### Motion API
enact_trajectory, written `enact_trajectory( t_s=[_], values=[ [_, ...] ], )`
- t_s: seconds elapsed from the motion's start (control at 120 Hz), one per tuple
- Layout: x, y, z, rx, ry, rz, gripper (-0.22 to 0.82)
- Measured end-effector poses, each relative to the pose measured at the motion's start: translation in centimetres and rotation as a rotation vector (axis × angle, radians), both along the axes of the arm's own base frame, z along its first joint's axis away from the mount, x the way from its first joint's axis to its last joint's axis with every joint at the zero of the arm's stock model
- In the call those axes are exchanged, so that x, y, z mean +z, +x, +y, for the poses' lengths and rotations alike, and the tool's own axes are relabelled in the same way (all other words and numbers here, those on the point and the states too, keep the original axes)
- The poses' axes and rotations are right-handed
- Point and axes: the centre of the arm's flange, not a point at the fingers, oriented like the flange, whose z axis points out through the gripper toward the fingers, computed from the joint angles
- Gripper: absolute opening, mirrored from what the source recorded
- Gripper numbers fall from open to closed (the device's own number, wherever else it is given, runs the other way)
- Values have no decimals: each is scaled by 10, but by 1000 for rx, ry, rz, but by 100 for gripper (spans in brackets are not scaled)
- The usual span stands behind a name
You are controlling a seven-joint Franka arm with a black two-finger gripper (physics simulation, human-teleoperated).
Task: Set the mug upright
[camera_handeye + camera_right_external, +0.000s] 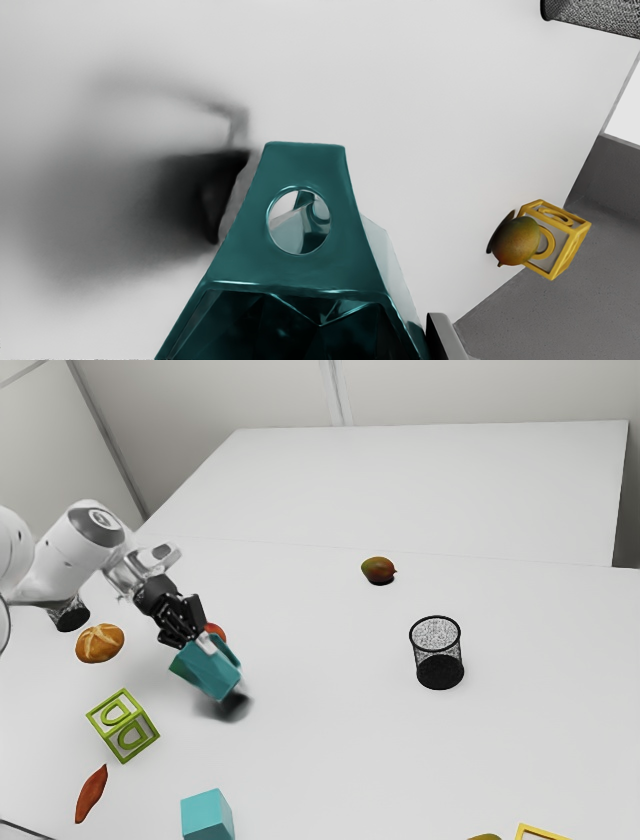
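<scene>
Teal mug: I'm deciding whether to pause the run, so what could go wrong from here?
The mug is steeply tilted at the gripper, so letting go now could tip it onto its side. In the exterior view a red object peeks out right behind it; if it is as near as it looks, turning the mug might nudge it.

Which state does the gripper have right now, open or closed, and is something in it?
Gripper: closed, holding the teal mug tilted above the table.
</scene>
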Motion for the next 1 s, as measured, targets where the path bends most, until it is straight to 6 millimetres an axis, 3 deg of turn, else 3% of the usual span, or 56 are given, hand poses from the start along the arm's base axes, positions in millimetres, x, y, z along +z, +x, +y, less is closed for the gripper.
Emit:
enact_trajectory(
  t_s=[0.108,0.217,0.367,0.608,0.708,0.9,1.0],
  values=[
    [39,6,-23,-89,145,-105,-17],
    [60,11,-43,-182,307,-192,-17],
    [64,14,-83,-358,509,-274,-18],
    [43,19,-143,-586,714,-380,-18],
    [39,21,-149,-604,757,-414,-18],
    [32,26,-131,-544,795,-421,-17],
    [24,27,-133,-524,791,-407,-17]
  ],
)
